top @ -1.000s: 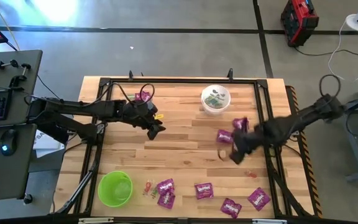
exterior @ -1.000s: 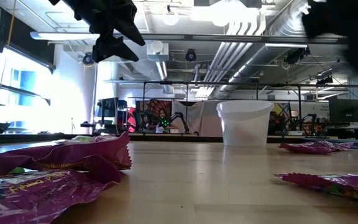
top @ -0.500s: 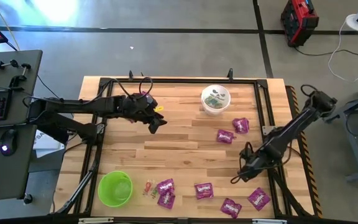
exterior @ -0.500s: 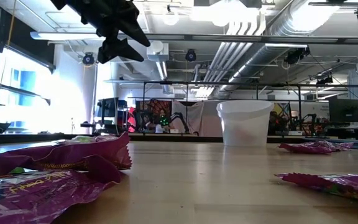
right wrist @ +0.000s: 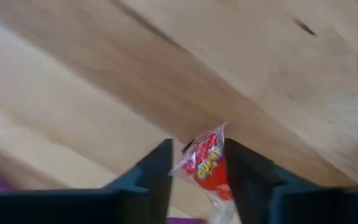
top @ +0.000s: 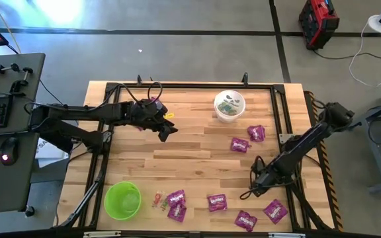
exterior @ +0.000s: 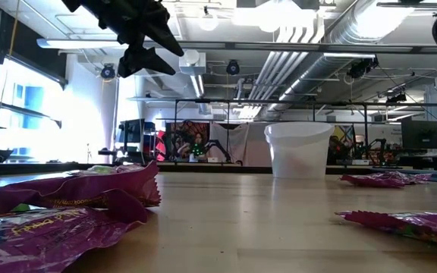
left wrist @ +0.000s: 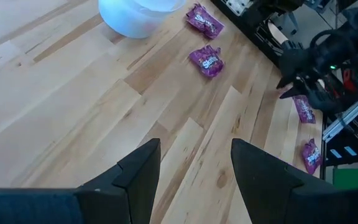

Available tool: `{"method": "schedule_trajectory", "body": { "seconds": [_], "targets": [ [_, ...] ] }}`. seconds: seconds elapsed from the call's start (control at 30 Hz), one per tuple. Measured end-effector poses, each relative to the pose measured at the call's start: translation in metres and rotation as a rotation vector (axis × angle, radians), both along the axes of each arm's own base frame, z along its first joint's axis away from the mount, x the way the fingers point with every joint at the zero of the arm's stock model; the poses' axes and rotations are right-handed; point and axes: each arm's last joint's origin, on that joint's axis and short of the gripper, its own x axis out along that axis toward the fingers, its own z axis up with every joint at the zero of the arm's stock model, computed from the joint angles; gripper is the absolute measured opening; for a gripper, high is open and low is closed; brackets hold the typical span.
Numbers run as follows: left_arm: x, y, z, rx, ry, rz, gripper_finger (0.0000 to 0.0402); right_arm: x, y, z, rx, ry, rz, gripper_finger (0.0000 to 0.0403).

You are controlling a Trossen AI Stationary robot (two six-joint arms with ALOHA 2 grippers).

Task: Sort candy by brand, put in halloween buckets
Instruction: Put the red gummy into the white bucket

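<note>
low at the table's near right edge, right gripper (top: 253, 187) closing on a red clear-wrapped sweet (right wrist: 207, 163) between narrowed fingers. purple packets (top: 217, 202) along the near edge beside the green bucket (top: 122, 199). farther off, left gripper (top: 165, 133) hovering, jaws apart, empty. white bucket (top: 229, 106) at the far edge.
</note>
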Motion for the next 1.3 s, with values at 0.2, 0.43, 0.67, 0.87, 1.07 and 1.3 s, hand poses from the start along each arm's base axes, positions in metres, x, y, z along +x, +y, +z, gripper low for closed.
{"method": "schedule_trajectory", "body": {
  "seconds": [0.2,0.43,0.67,0.87,1.07,1.3],
  "targets": [
    [0.000,0.000,0.000,0.000,0.000,0.000,0.0186,0.022,0.011,0.048,-0.074,-0.325,0.057,0.0015],
    [0.000,0.000,0.000,0.000,-0.001,0.000,0.0186,0.062,0.009,0.119,-0.284,-0.999,0.026,0.0016],
    [0.000,-0.002,0.000,0.000,-0.001,-0.006,0.0186,0.113,-0.015,0.129,-0.303,-1.294,0.082,0.0010],
    [0.001,-0.006,0.000,-0.016,-0.002,-0.016,0.0186,0.160,-0.032,0.100,-0.189,-1.357,0.143,0.0005],
    [0.001,-0.009,0.000,-0.025,-0.003,-0.035,0.0186,0.186,-0.036,0.065,-0.089,-1.342,0.134,0.0002],
    [0.001,-0.010,0.000,-0.058,-0.006,-0.079,0.0186,0.190,-0.034,0.065,-0.065,-1.407,0.103,0.0001]
  ]
}}
